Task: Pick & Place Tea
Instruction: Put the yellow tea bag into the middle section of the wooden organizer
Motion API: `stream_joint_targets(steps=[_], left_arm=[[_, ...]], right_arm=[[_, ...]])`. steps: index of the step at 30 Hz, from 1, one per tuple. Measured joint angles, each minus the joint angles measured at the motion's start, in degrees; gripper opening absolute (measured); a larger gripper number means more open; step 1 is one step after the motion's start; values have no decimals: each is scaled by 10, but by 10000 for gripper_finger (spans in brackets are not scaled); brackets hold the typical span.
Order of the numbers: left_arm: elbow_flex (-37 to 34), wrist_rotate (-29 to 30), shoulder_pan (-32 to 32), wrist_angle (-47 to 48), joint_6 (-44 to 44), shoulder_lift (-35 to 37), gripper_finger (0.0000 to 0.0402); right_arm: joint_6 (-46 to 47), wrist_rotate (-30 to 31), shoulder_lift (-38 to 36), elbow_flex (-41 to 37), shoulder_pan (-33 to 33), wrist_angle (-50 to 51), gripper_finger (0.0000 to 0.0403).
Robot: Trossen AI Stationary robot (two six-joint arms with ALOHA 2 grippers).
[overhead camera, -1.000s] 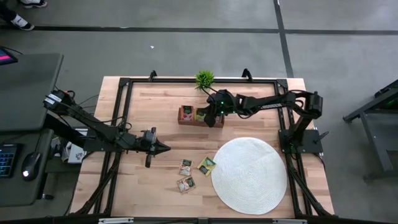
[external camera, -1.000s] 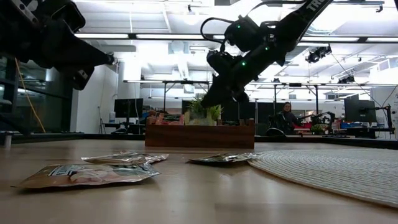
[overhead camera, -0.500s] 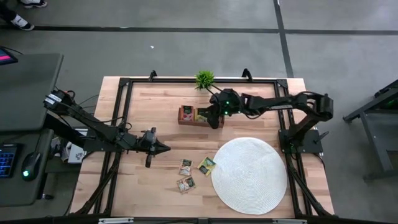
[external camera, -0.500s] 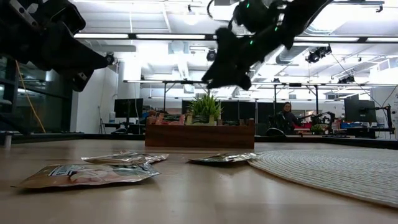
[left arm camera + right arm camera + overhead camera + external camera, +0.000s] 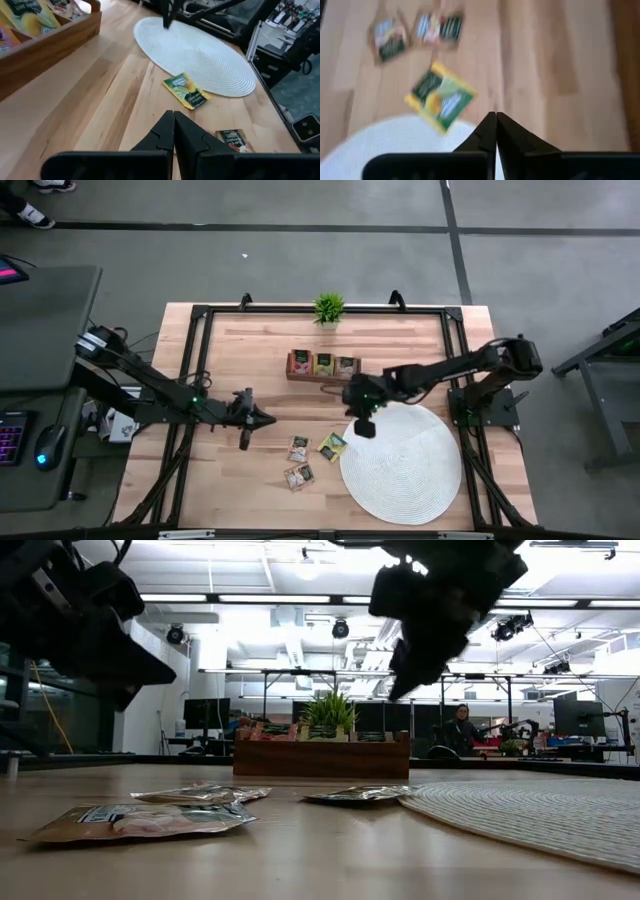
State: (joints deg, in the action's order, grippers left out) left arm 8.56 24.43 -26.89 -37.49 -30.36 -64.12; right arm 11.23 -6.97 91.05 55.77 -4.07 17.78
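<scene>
Three tea packets lie flat on the wood left of the round white mat (image 5: 402, 462): a yellow-green one (image 5: 332, 446) (image 5: 441, 96) and two pinkish ones (image 5: 298, 448) (image 5: 299, 475). More packets stand in the wooden box (image 5: 322, 366). My right gripper (image 5: 362, 425) (image 5: 495, 120) hovers shut and empty above the mat's far-left rim, close to the yellow-green packet. My left gripper (image 5: 268, 418) (image 5: 174, 120) waits shut above the table, left of the packets.
A small green potted plant (image 5: 328, 307) stands at the far edge behind the box. The black frame rails (image 5: 200, 360) run along the table's sides. Bare wood lies between the box and the loose packets (image 5: 140, 820).
My right gripper has moved away from the wooden box and swung toward the near edge. It now hangs over the mat's far-left rim beside the yellow-green packet. The box's right compartment, earlier covered by the arm, now shows. The packets have not moved.
</scene>
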Motion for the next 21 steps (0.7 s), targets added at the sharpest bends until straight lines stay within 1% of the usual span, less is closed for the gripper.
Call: stream_joint_targets(steps=[4,8,11,21], left_arm=[[15,0,0,-5,-9,-25,1],[43,-1,-1,-3,-9,-55,1],[60,-3,-1,-1,-10,-79,1],[108,-32,-1,0,-10,-142,1]], right_arm=[[-7,-11,32,0,-29,12,2],[-10,-25,64,0,-60,-4,1],[-5,-23,80,0,-77,-10,1],[21,-10,125,0,-99,-65,1]])
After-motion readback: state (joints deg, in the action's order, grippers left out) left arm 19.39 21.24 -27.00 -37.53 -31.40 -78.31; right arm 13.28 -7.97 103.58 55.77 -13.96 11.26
